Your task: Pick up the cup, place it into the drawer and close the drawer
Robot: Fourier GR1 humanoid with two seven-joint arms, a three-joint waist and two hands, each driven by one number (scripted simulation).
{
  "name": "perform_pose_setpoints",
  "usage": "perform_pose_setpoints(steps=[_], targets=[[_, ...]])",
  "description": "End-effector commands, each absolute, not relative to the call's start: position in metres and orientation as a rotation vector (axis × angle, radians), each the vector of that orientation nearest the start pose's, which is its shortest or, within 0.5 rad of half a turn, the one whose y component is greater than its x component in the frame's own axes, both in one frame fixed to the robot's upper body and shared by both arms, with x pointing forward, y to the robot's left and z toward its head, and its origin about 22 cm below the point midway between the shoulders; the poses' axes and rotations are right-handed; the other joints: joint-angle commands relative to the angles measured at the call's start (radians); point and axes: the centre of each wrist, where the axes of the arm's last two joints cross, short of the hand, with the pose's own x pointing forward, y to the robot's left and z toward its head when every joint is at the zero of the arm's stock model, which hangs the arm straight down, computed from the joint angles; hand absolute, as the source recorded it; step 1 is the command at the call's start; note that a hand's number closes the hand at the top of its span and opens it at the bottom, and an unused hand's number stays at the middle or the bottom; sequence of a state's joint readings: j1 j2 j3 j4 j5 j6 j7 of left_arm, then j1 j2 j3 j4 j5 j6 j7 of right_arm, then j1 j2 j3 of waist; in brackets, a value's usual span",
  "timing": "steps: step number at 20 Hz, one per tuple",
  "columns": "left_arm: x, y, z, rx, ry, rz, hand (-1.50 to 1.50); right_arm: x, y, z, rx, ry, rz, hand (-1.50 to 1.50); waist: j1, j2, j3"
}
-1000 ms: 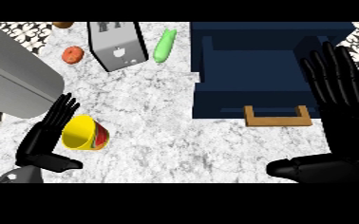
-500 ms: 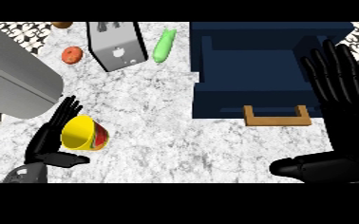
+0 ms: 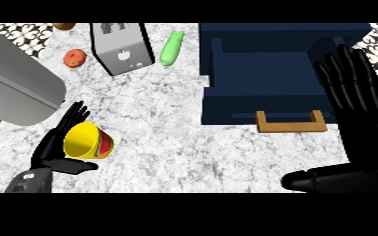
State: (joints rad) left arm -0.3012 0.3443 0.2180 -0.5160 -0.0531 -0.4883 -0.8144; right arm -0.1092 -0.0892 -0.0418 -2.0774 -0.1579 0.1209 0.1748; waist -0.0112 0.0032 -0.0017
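Left of the drawer (image 3: 277, 75), well apart from it across the bare marble, the cup (image 3: 88, 141) stands upright on the counter (image 3: 170, 145), its yellow mouth facing up and a red and green band showing on its side. The left hand (image 3: 57, 147) is cupped about it: straight fingers rise along the cup's left rim and the thumb reaches under its lower edge, but nothing is curled round it, and whether the fingers touch the rim cannot be told. The cup does not look lifted, so by my reading the pick-up is only at its start. Carrying the cup to the drawer, setting it inside and shutting it are all left to do. The drawer stands pulled open, dark blue and holding nothing that shows, its wooden handle (image 3: 291, 122) at the near edge. The right hand (image 3: 354, 87) rests spread, fingers up, over the drawer's right side. Further left of the drawer lie a green vegetable (image 3: 171, 48), a toaster (image 3: 120, 47) and a tomato (image 3: 74, 58). No brand, label or writing can be read; the toaster front bears only small dark marks.
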Motion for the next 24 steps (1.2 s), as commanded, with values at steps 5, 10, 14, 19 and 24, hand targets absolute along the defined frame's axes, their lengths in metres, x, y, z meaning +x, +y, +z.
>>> perform_pose_setpoints(steps=[5,10,14,19,24], targets=[[0.258,0.368,-0.117,-0.338,-1.685,-0.125,-1.5,0.222,-0.232,0.161,0.179,-2.008,0.142,-1.5,-0.003,0.0,-0.001],[0.251,0.373,-0.122,-0.363,-1.682,-0.07,-1.5,0.217,-0.227,0.145,0.162,-2.005,0.163,-1.5,-0.004,0.001,-0.001],[0.257,0.337,-0.135,-0.448,-1.65,-0.033,-1.5,0.22,-0.234,0.145,0.17,-2.018,0.142,-1.5,-0.006,0.003,-0.001],[0.252,0.355,-0.13,-0.556,-1.631,-0.033,-1.5,0.228,-0.245,0.145,0.152,-1.994,0.148,-1.5,-0.005,0.003,-0.001],[0.257,0.354,-0.127,-0.639,-1.646,-0.009,1.5,0.229,-0.224,0.141,0.186,-2.007,0.131,-1.5,-0.001,0.004,-0.002]])
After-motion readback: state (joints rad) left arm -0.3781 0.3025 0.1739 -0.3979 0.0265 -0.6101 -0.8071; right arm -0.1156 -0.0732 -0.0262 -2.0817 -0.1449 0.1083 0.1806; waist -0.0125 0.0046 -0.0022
